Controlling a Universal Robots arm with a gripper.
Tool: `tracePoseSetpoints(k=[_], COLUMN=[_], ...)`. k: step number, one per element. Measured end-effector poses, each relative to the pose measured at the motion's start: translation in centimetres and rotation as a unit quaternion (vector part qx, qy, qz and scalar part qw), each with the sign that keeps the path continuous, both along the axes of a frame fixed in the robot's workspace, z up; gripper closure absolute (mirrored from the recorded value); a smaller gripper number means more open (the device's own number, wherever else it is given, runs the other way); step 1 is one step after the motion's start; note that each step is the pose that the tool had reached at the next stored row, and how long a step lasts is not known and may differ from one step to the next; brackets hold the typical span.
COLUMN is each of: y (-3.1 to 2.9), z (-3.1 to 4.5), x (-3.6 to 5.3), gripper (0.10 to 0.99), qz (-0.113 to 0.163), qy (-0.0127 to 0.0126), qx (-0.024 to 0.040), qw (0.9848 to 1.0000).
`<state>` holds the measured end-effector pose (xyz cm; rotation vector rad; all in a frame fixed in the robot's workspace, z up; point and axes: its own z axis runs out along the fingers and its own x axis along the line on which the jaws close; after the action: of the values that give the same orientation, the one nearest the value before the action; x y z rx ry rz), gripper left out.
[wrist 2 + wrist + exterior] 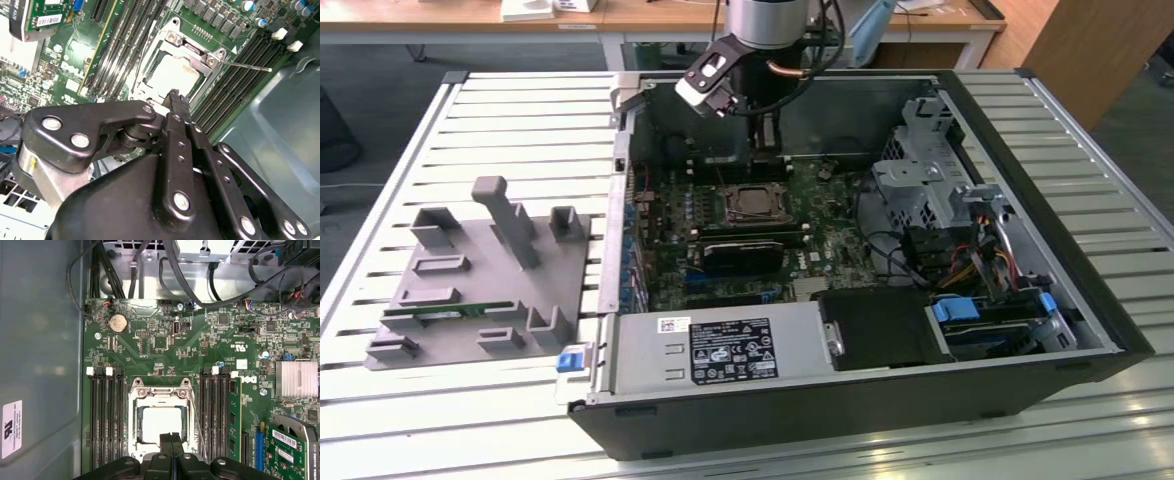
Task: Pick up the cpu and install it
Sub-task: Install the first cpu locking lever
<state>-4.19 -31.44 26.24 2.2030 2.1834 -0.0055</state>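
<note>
The cpu (161, 424), a small square chip with a pale shiny top, lies flat in its socket on the green motherboard (165, 350), ringed by a metal frame (161, 390). It also shows in the second wrist view as the cpu (172, 75) and in the exterior view as the cpu (753, 203). My gripper (171, 441) hangs just above the cpu's edge, apart from it. Its two black fingers are pressed together with nothing between them. The gripper (175, 96) looks the same in the second wrist view. In the exterior view the gripper (769, 138) hangs inside the open computer case (1067, 250).
A thin socket lever (250, 65) sticks out beside the frame. Memory slots (105, 415) flank the socket, and a green card (292, 445) stands close by. A power supply (720, 350) and drive cage (921, 180) crowd the case. A grey fixture tray (480, 280) lies at the exterior view's left.
</note>
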Motion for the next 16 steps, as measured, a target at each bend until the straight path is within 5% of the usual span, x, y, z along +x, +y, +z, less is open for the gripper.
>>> tracePoseSetpoints(k=[6,16], y=[0.0,0.0], z=[-0.02,-0.03], x=[0.0,-0.03], gripper=[0.98,0.98], qz=[0.036,0.095], qy=[0.0001,0.0001], qx=[-0.0005,-0.0006], qw=[0.9994,0.9955])
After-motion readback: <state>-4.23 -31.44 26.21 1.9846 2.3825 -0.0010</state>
